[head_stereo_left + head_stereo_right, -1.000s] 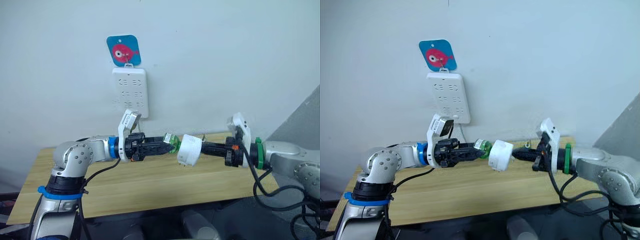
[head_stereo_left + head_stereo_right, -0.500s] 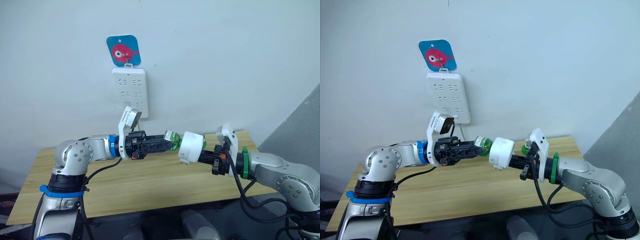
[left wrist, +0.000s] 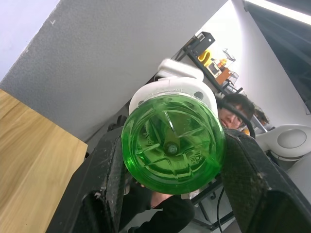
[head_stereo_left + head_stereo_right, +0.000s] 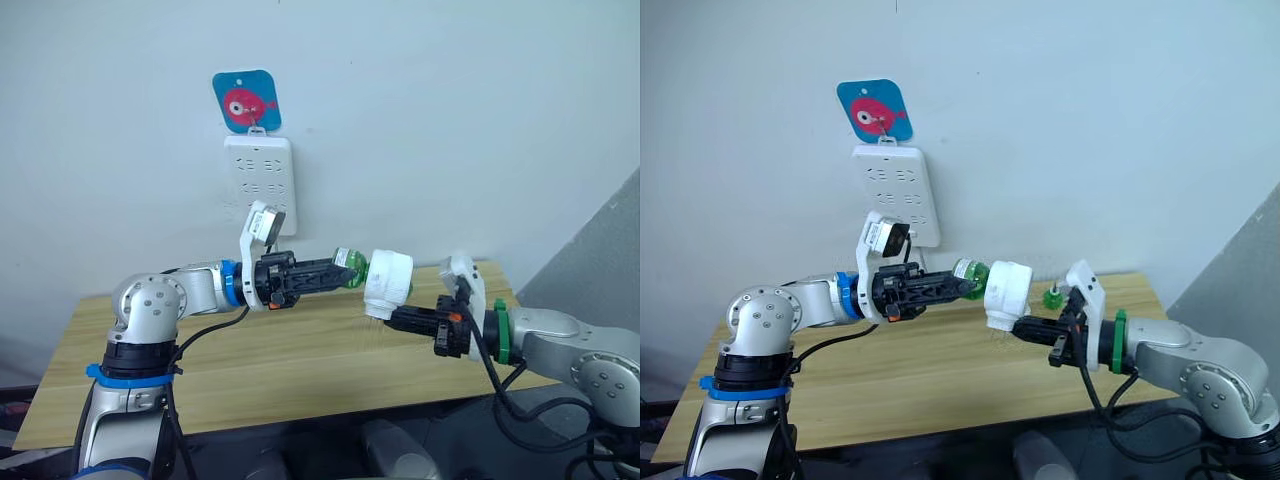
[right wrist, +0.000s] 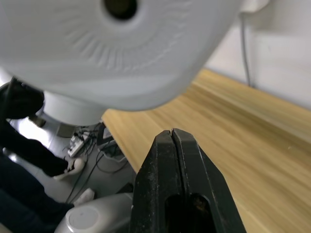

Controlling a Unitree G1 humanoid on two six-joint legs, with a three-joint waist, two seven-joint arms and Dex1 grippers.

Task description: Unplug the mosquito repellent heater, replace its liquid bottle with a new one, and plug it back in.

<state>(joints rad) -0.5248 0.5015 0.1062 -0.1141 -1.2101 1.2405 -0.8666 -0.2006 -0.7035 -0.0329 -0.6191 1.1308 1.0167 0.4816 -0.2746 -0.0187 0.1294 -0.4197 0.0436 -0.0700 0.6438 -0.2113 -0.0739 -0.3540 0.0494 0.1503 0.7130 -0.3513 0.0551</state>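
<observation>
From the left eye, the left gripper [image 4: 335, 272] grips a green bottle [image 4: 350, 268] lying sideways above the table [image 4: 200, 350]. Its neck goes into the white heater [image 4: 388, 283] at its 3 o'clock, probably for screwing in. The power strip [image 4: 260, 185] hangs on the wall at 11 o'clock.

From the right eye, the right gripper [image 4: 1025, 325] sits just below the heater at 5 o'clock. A second green bottle [image 4: 1052, 297] stands on the table behind.

The left wrist camera shows both fingers [image 3: 109, 170] clamped on the bottle's round base.

The right wrist camera shows its fingers [image 5: 167, 170] pressed together, holding nothing, under the heater's vented face [image 5: 121, 48].
</observation>
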